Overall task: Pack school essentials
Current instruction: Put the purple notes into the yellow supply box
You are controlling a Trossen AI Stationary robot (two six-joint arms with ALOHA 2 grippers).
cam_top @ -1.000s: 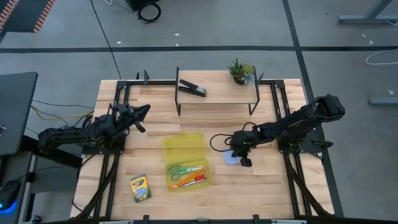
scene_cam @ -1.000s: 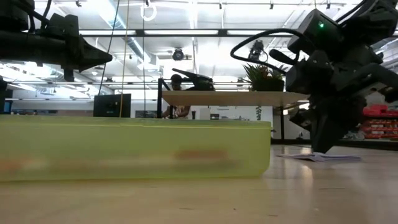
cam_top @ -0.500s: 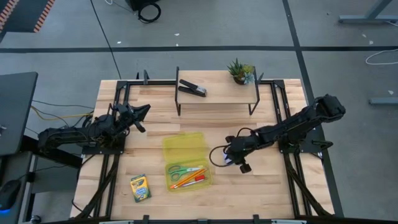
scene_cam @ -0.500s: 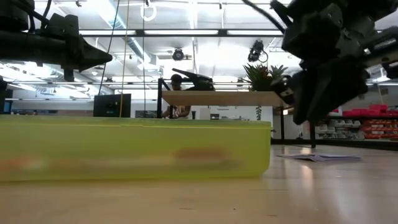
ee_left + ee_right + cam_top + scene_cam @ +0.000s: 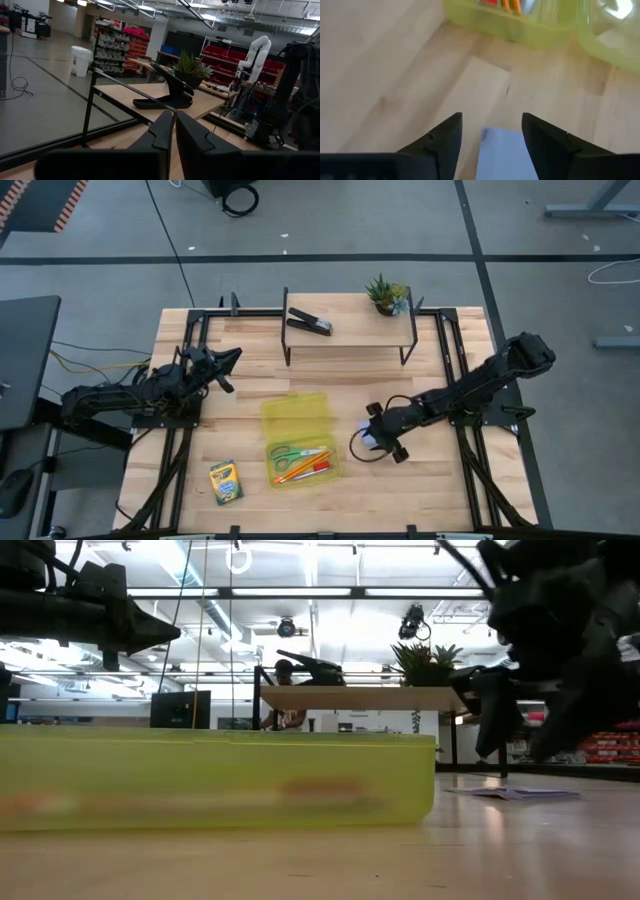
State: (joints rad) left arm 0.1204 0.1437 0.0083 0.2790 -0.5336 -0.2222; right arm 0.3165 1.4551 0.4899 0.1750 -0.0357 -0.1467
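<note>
An open yellow-green case (image 5: 300, 438) lies mid-table; its tray holds the green-handled scissors (image 5: 291, 453), orange pencils (image 5: 300, 470) and a red block (image 5: 318, 467). The crayon box (image 5: 226, 481) lies flat near the front left. The pale-blue note pad (image 5: 369, 443) lies flat on the table right of the case. My right gripper (image 5: 378, 434) hangs open just above it, fingers on either side (image 5: 492, 120), clear of the pad (image 5: 505, 150) in the low view (image 5: 515, 793). My left gripper (image 5: 228, 365) waits shut at the left.
A raised wooden shelf (image 5: 350, 330) at the back carries a black stapler (image 5: 310, 321) and a small potted plant (image 5: 387, 295). Black frame rails (image 5: 185, 450) run along both table sides. Bare wood lies in front of the case and the pad.
My right gripper has let go of the note pad, risen off it and opened partway, tipping from pointing down toward the case. The note pad stays flat on the table where it was.
</note>
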